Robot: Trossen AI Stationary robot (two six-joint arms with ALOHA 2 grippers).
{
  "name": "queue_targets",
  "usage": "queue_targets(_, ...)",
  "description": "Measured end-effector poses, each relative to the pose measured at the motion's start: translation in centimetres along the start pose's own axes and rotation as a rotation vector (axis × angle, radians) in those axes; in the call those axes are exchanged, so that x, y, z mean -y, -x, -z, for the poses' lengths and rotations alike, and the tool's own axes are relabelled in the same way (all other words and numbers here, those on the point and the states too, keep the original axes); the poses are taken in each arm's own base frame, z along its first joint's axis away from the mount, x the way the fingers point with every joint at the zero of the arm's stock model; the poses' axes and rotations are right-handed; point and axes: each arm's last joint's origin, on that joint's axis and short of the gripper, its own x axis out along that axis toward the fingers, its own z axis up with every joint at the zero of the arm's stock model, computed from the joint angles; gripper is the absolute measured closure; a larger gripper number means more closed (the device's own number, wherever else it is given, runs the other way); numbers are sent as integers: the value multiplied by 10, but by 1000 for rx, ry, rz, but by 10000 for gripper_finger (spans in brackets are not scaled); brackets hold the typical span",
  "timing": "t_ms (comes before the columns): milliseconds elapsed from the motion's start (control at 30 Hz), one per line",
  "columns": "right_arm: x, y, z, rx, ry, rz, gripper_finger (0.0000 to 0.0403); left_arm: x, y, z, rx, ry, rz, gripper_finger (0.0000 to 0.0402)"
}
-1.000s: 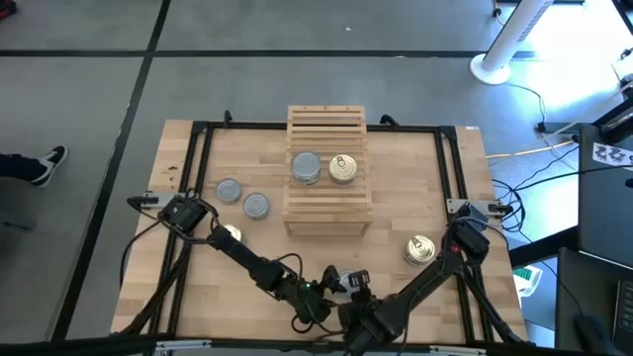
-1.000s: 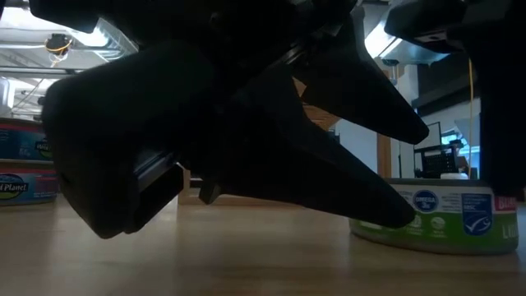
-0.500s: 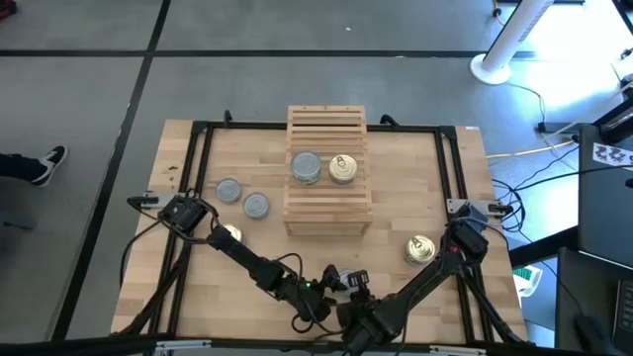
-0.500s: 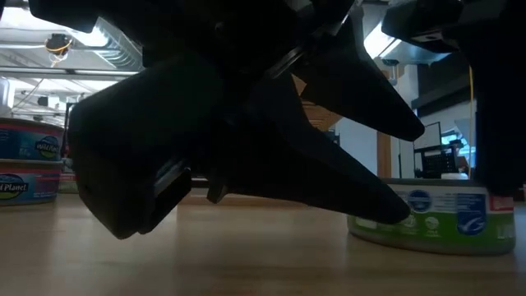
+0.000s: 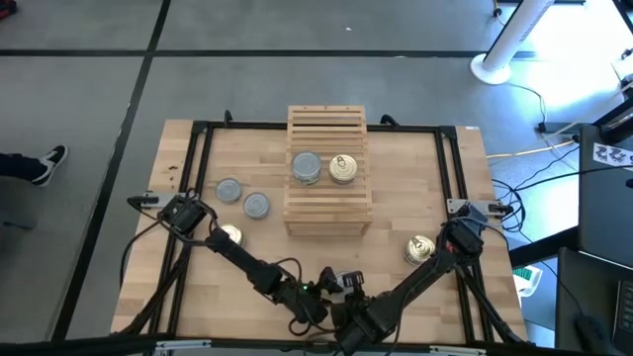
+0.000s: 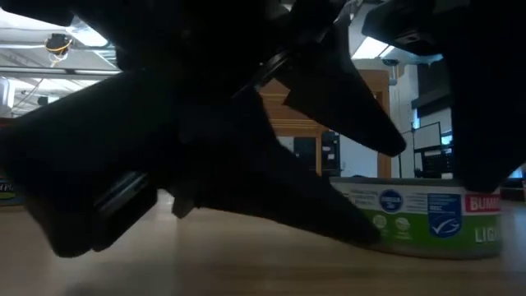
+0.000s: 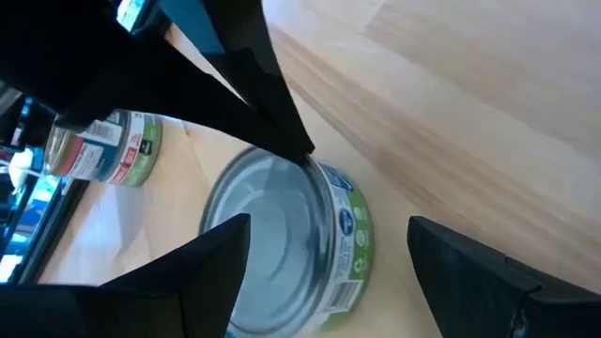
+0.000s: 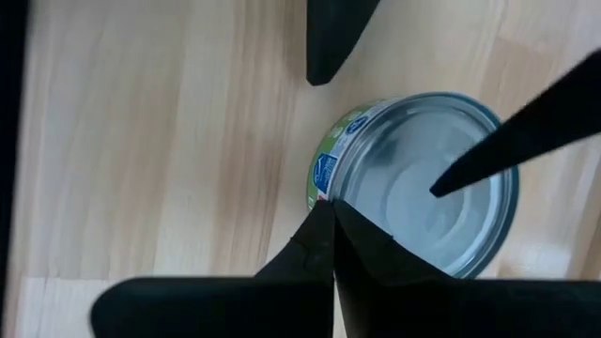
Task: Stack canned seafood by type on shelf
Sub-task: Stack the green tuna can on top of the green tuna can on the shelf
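A flat can with a grey top and green label stands on the table near its front edge. My left gripper is open, one finger over this can's top and the other beside it, touching nothing that shows. My right gripper is shut, its tips at the can's rim. In the high view both arms cover this can. The slatted shelf bears a grey-topped can and a gold-topped can. Two grey-topped cans and two gold-topped ones rest on the table. My right gripper has its shut fingertips against the can's top rim, coming steeply from above. The can stands flat on the table. Whether the tips sit inside the rim or on its outer side, I cannot tell.
A black frame runs around the wooden tabletop. Cables trail along my left arm at the front. The gold-topped can at the right stands close to my right arm's base.
In the low view the green-labelled can has slid a little toward the table's left and near edge, its label shifting, with the dark fingertip staying at its side. The gripper bodies have shifted left there and now hide the tins seen at the left before.
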Motion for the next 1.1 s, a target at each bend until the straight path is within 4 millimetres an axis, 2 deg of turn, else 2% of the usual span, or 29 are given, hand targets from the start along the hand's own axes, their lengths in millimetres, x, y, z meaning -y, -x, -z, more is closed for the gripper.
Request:
queue_targets(233, 1, 1, 0, -1, -3, -8, 402, 6, 3, -1, -17, -26, 6, 116)
queue_targets(633, 5, 20, -12, 38, -17, -38, 403, 9, 7, -3, -71, -58, -88, 116)
queue_targets(900, 12, 19, -16, 34, -38, -48, 403, 15, 11, -8, -57, -65, -80, 116)
queue_targets(1100, 15, 18, -19, 38, -54, -62, 403, 14, 10, -7, -57, -6, -84, 116)
